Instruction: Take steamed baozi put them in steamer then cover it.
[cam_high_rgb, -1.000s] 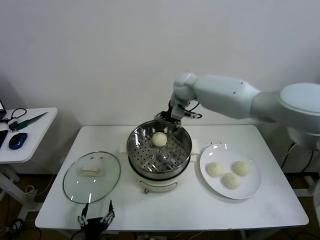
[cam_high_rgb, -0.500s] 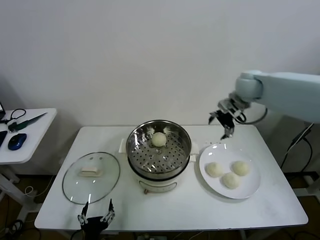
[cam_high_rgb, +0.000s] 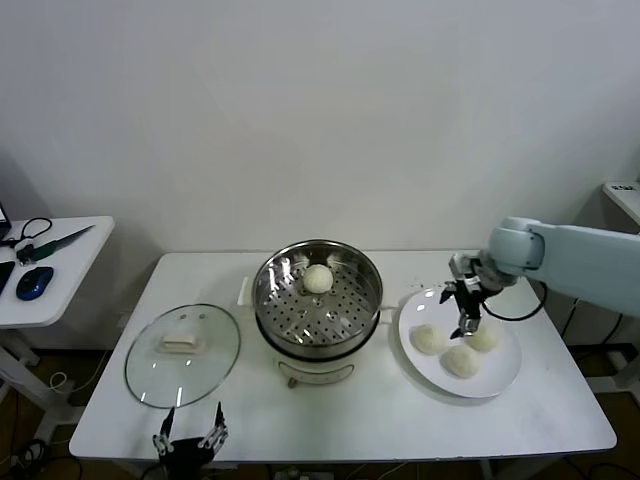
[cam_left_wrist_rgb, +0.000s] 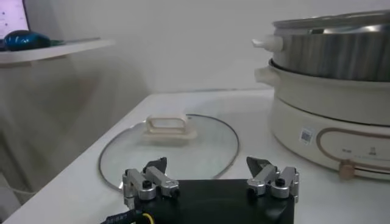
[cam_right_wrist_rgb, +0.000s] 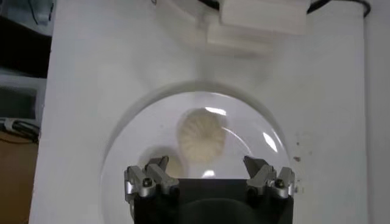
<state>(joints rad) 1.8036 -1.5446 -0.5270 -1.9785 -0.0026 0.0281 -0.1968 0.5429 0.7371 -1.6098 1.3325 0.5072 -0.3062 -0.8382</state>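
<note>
Hovering above the white plate (cam_high_rgb: 497, 380) at the right of the counter (cam_high_rgb: 340, 420), the right gripper (cam_high_rgb: 468, 322) points down with its jaws spread wide and nothing between them. Three steamed baozi (cam_high_rgb: 430, 339) lie on that plate, and in the right wrist view one pleated bun (cam_right_wrist_rgb: 202, 136) sits directly below the gap between the jaws, with a second bun showing just beside it, partly hidden by the gripper body. So the thing to be picked lies straight beneath the right gripper, and a plain descent looks like all the next grasp needs; being round, the bun has no long axis to line up with. A fourth bun already rests toward the far side of the steamer (cam_high_rgb: 318, 296), which stands in the middle of the counter, just left of the plate. The cover (cam_high_rgb: 183, 353) lies flat on the counter to the left of the steamer, handle up. The left gripper (cam_left_wrist_rgb: 211, 181) waits low at the near edge, near the cover, jaws apart and empty; it is the arm closer to the cover.
</note>
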